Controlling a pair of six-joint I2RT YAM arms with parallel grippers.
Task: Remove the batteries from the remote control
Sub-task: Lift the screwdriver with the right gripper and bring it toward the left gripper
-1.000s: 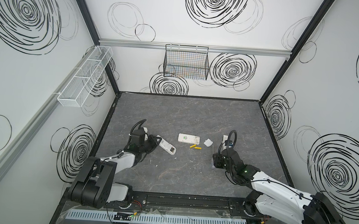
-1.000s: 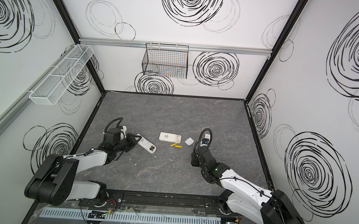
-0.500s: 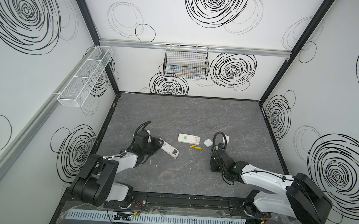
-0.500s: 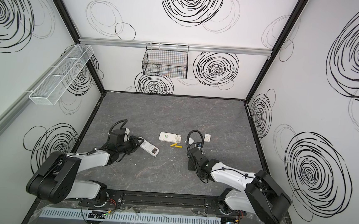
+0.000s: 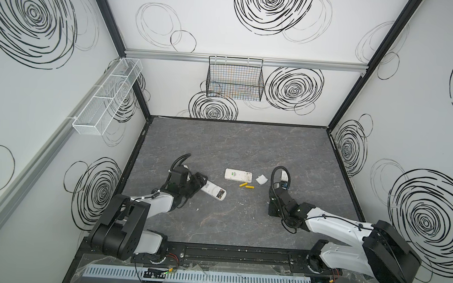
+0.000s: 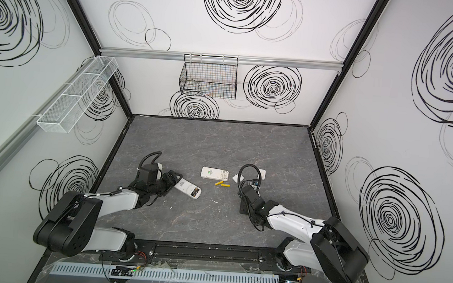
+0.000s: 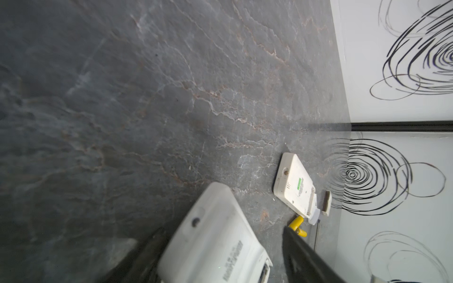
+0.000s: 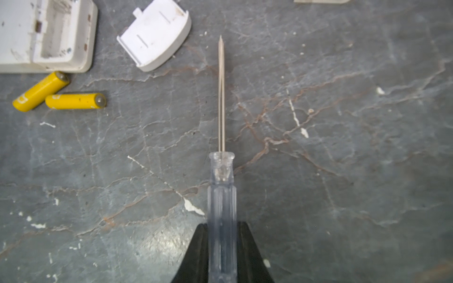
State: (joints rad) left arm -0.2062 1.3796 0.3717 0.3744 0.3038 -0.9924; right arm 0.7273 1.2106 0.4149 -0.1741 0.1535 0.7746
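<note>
Two bright yellow cylindrical batteries (image 8: pixel 73 101) lie loose on the grey stone-patterned table (image 5: pixel 241 225), just beside the emptied end of the flat white plastic remote with a green label (image 5: pixel 238 175). Just past that end lies a small white curved plastic cover (image 8: pixel 157 34). The right claw (image 8: pixel 221 235) is farther out on that side, well apart from the yellow pair, pinching a clear-handled thin-shafted screwdriver (image 8: pixel 221 191). On the labelled remote's opposite side, the left claw (image 5: pixel 202 184) stands spread around one end of a second white rounded remote (image 5: pixel 213 193). Two dark cells (image 6: pixel 196 192) sit in that remote's other end, away from the fingers.
</note>
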